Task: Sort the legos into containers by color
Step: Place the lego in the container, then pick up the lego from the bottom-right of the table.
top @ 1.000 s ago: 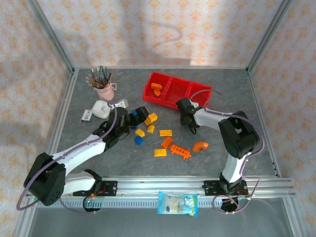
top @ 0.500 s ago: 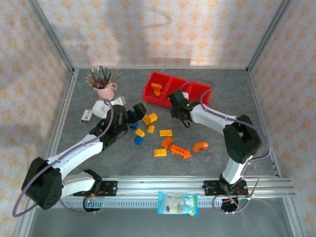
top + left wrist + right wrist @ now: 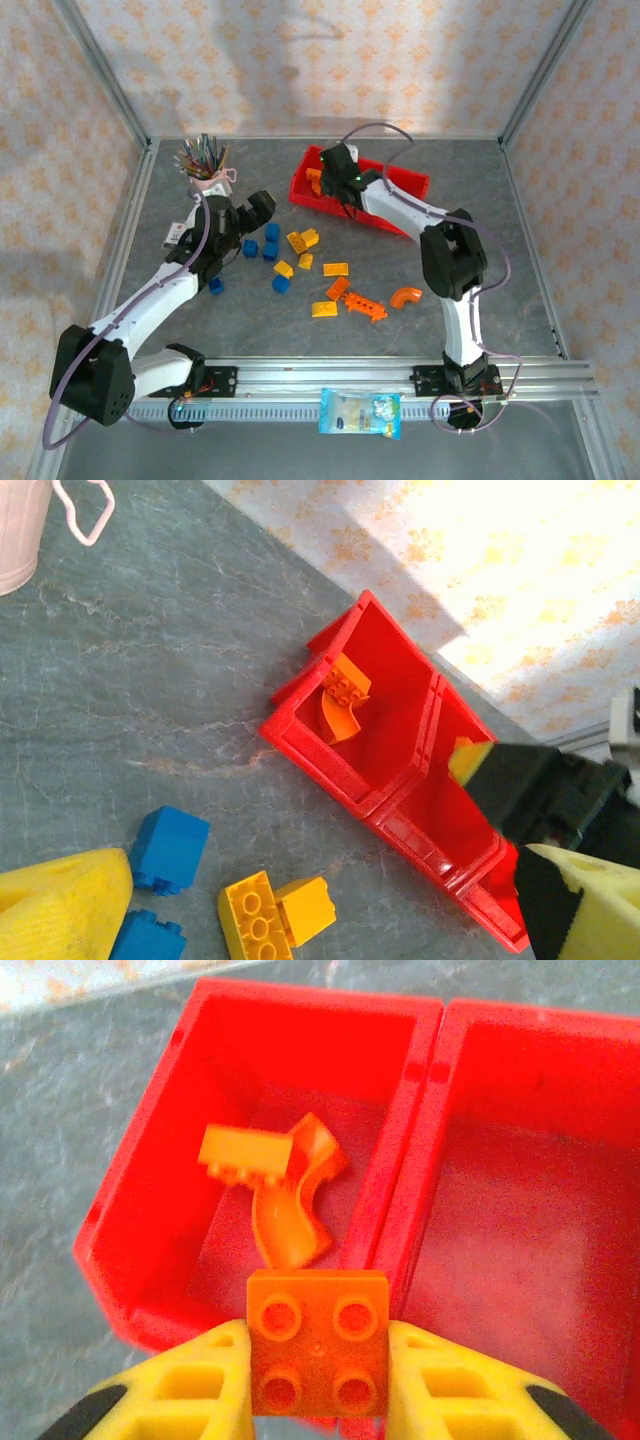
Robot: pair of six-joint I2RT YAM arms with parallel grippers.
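Observation:
The red containers (image 3: 402, 181) lie slantwise at the back of the table. My right gripper (image 3: 336, 166) hovers over the left bin, shut on a square orange brick (image 3: 318, 1340) with its four studs facing the camera. Below it in that bin (image 3: 140, 1180) lie an orange arch (image 3: 292, 1210) and a small orange piece (image 3: 245, 1148). My left gripper (image 3: 262, 205) is open and holds nothing, left of the loose legos. Near it lie blue bricks (image 3: 271, 233) and yellow bricks (image 3: 298, 241). In the left wrist view a blue brick (image 3: 168, 848) and joined yellow bricks (image 3: 275, 912) lie between the fingers (image 3: 60, 905).
Loose orange legos (image 3: 366, 305) and an orange arch (image 3: 405, 297) lie mid-table, nearer the front. A pink cup of pencils (image 3: 207, 172) stands at the back left. A small white object (image 3: 177, 235) sits beside the left arm. A snack packet (image 3: 360, 413) lies past the front rail.
The right gripper has travelled left and back from beside the containers to above the left bin. The left gripper has drawn back to the left, uncovering blue bricks.

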